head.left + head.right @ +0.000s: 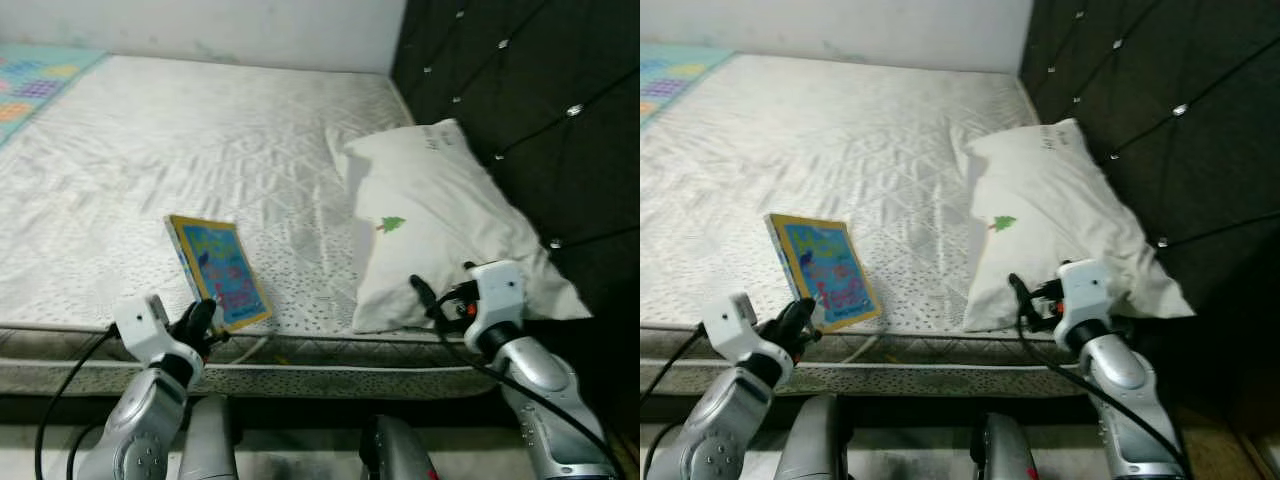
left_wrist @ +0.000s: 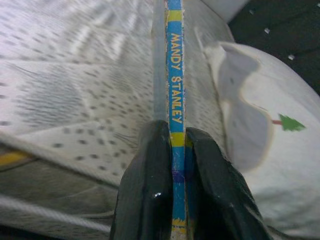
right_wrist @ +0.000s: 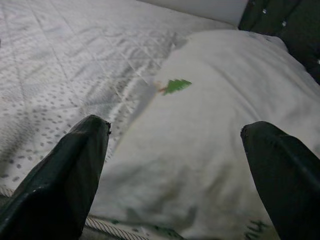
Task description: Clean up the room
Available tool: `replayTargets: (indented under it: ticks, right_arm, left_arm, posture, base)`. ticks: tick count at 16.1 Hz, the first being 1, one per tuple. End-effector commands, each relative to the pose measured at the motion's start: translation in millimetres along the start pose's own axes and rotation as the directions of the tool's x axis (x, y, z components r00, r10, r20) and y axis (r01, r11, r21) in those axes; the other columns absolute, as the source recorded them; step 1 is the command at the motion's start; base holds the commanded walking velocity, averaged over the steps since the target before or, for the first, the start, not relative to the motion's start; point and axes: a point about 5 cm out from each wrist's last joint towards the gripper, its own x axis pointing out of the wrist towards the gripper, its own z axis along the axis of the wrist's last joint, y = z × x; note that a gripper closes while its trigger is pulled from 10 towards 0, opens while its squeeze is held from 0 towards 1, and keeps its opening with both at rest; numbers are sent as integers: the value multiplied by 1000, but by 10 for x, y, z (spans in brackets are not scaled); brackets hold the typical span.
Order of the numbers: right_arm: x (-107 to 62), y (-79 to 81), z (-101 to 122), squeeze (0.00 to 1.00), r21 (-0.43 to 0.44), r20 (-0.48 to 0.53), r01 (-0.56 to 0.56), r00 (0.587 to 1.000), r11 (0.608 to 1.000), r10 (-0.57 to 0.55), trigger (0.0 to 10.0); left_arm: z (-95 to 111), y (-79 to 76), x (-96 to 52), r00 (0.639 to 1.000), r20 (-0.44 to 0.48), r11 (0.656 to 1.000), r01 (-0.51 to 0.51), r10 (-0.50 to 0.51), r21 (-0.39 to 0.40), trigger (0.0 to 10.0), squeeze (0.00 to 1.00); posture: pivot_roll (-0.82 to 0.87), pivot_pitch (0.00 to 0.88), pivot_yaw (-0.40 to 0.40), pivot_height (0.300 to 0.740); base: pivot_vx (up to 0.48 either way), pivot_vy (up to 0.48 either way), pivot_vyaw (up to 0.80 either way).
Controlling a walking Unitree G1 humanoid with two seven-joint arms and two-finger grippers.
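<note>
Left eye view: robot stands at the side edge of a bare mattress (image 1: 200,150). Left gripper (image 1: 203,322), lower left of frame, has its two black fingers (image 2: 147,185) pinched tight on the near corner of a kids' book (image 1: 218,270), blue cover w/ yellow border, held up at centre-left of frame right at the mattress edge. Left wrist view shows the spine edge-on betw. the pads, "MANDY STANLEY" readable, so the grip is on the book's near end, cover tilted up over the mattress as far as I can tell.

Right gripper (image 3: 175,135), lower right of frame, is spread wide & holds nothing; it points at the white pillow (image 1: 440,220) w/ a small green tree print, which sits at centre-right against the dark tufted headboard (image 1: 530,100). Fingertips near the pillow's lower edge, can't tell if touching.

Progress, my guess: early. Book grasped and at least partly lifted; pillow untouched. A colourful mat (image 1: 35,80) at upper left. Left to do: carry book off, maybe straighten pillow.
</note>
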Motion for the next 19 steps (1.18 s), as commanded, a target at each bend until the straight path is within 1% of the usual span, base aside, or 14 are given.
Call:
replayTargets:
  ticks: [1,3,4,6,7,9,10,11,12,14,15,16,18,19]
  right_arm:
    - [-43,-60,41,0,-17,0,6,1000,1000,-6,10000]
    - [-82,-100,51,0,-30,-6,14,1000,999,-14,10000]
    - [-93,-106,54,0,-33,-8,14,1000,999,-14,10000]
    - [-92,-85,84,0,-56,-1,-2,1000,998,2,10000]
    - [-91,-82,98,0,-63,3,-5,1000,998,5,10000]
    - [-92,-103,128,0,-73,6,-3,1000,997,3,10000]
    - [-91,-115,135,0,-76,5,0,1000,997,1,10000]
    - [-92,-137,144,0,-79,6,6,1000,997,-6,10000]
    - [-92,-141,145,0,-80,6,7,1000,997,-7,10000]
    - [-94,-126,156,0,-79,11,13,1000,997,-12,10000]
    - [-95,-121,159,0,-79,11,14,1000,997,-13,10000]
    - [-101,-120,155,0,-80,11,14,1000,997,-13,10000]
    - [-101,-132,144,0,-81,6,15,1000,997,-15,10000]
    - [-92,-136,146,0,-81,7,17,1000,997,-16,10000]
  left_arm:
    - [39,-58,55,998,-2,998,58,-58,-6,10000,0]
    - [90,-37,117,996,-10,996,86,-86,-4,10000,0]
    - [99,-26,151,995,-28,995,98,-99,-21,10000,0]
    - [83,1,225,992,-67,994,110,-111,-17,10000,0]
    - [75,-23,262,989,-79,992,125,-128,-34,10000,0]
    - [41,-183,351,967,-129,975,211,-219,-73,10000,0]
    - [24,-219,376,960,-147,971,228,-237,-77,10000,0]
    - [-63,-276,428,941,-217,965,247,-261,-91,10000,0]
    - [-93,-285,438,932,-242,963,255,-269,-89,10000,0]
    - [-163,-214,551,930,-283,971,212,-235,-110,10000,0]
    - [-177,-208,558,917,-311,967,218,-248,-129,10000,0]
    - [-185,-188,569,912,-329,969,214,-243,-124,10000,0]
    - [-163,-105,605,905,-356,971,199,-233,-129,10000,0]
    - [-141,-30,627,902,-371,975,191,-220,-114,10000,0]
  posture:
    - [-124,66,-93,590]
    - [-139,66,-103,590]
    - [-144,64,-106,590]
    - [-153,64,-110,590]
    - [-156,63,-113,590]
    - [-174,57,-117,590]
    - [-178,56,-116,590]
    - [-178,56,-116,590]
    - [-178,56,-116,590]
    - [-195,53,-112,590]
    - [-194,52,-113,590]
    - [-194,52,-113,590]
    - [-194,53,-113,590]
    - [-194,53,-113,590]
  base:
    - [0,0,0]
    - [0,0,0]
    - [0,0,0]
    - [0,0,0]
    - [0,0,0]
    - [0,0,0]
    - [0,0,0]
    - [0,0,0]
    - [0,0,0]
    - [0,0,0]
    - [0,0,0]
    - [0,0,0]
    - [0,0,0]
    - [0,0,0]
